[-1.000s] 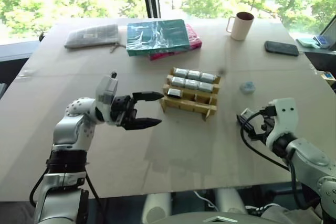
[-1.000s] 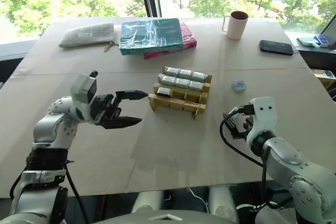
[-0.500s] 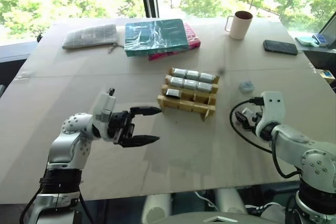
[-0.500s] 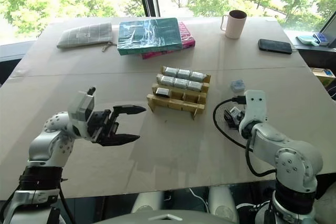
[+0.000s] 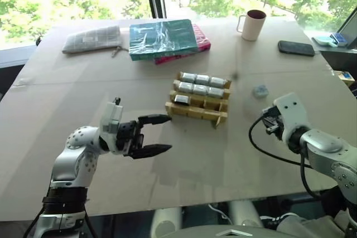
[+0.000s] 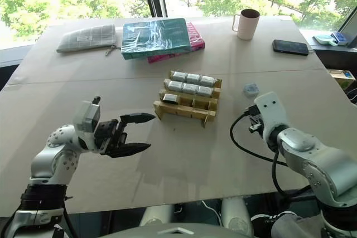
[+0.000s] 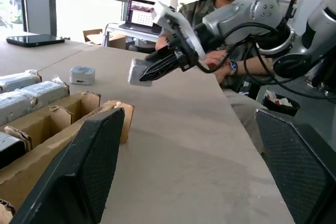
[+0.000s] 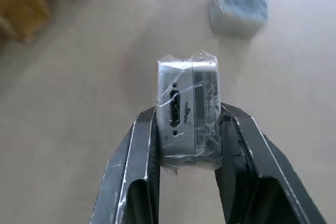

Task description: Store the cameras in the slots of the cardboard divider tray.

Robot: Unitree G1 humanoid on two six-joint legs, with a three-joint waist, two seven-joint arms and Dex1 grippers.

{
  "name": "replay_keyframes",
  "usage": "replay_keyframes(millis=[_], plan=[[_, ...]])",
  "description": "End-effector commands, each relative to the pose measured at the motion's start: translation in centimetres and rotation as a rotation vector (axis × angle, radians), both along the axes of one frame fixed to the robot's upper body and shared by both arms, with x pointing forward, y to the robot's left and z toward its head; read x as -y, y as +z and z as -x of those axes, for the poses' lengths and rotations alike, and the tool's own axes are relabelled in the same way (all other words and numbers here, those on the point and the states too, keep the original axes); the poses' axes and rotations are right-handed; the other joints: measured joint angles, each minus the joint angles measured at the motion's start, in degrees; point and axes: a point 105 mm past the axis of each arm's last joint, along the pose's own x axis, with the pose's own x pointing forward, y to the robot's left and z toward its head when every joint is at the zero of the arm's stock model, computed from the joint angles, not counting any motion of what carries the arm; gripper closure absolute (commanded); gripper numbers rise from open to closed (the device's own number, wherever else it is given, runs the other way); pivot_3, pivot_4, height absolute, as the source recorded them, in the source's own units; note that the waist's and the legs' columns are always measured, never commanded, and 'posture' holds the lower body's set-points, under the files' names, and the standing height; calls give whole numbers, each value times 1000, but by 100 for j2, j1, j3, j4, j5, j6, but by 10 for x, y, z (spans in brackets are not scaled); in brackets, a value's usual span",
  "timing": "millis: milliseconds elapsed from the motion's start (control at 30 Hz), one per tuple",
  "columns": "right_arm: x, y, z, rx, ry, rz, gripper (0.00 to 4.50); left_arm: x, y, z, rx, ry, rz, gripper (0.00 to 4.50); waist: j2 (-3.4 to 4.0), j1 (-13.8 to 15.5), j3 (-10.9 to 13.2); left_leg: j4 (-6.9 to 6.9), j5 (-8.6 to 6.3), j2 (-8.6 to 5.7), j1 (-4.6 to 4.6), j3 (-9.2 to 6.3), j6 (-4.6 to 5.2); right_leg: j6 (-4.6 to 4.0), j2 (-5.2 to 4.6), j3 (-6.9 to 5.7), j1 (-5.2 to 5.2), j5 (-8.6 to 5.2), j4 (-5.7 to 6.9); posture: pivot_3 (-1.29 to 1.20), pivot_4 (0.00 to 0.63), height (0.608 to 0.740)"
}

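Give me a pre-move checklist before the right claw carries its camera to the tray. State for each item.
1. Right claw shut on the wrapped camera: ok.
2. Camera lifted off the table: ok, the left wrist view shows it in the air.
3. Free slot in the cardboard divider tray: ok, front-row slots beside the dark camera look empty.
4. Left claw out of the path: ok, it is open and apart from the tray, on the tray's other side.
5. Grip firm enough for the carry: cannot tell.
6. Loose camera on the table clear of the path: cannot tell.
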Motion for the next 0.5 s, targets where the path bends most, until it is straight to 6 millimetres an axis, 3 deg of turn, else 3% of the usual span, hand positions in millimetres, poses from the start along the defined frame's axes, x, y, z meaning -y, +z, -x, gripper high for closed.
replay_keyframes(millis=[33, 233, 333, 500], plan=[[-34, 36, -4, 159, 311, -22, 3635, -5, 6, -2, 13, 77, 31, 313, 1, -58, 2, 0, 0, 1, 2, 6, 0, 1, 2, 3, -1, 0, 0, 0, 150, 740], [-76, 56, -38, 202, 544, -80, 3635, -26, -3, -8, -6, 256, 34, 313, -1, -65, 5, 4, 0, 5, 4, 6, 0, 0, 7, 2, -5, 1, 6, 0, 150, 740], [-100, 54, -49, 161, 625, -124, 3635, -46, -6, -4, -20, 396, 54, 313, -1, -34, 5, -1, 0, 7, -9, 18, -1, -21, 0, 8, -20, 15, 7, 0, 150, 740], [-111, 42, -57, 109, 659, -133, 3635, -55, -8, 8, -28, 498, 64, 313, -4, 38, 8, -9, -1, 3, -26, 22, -1, -20, -8, 4, -27, 16, 1, 0, 150, 740]])
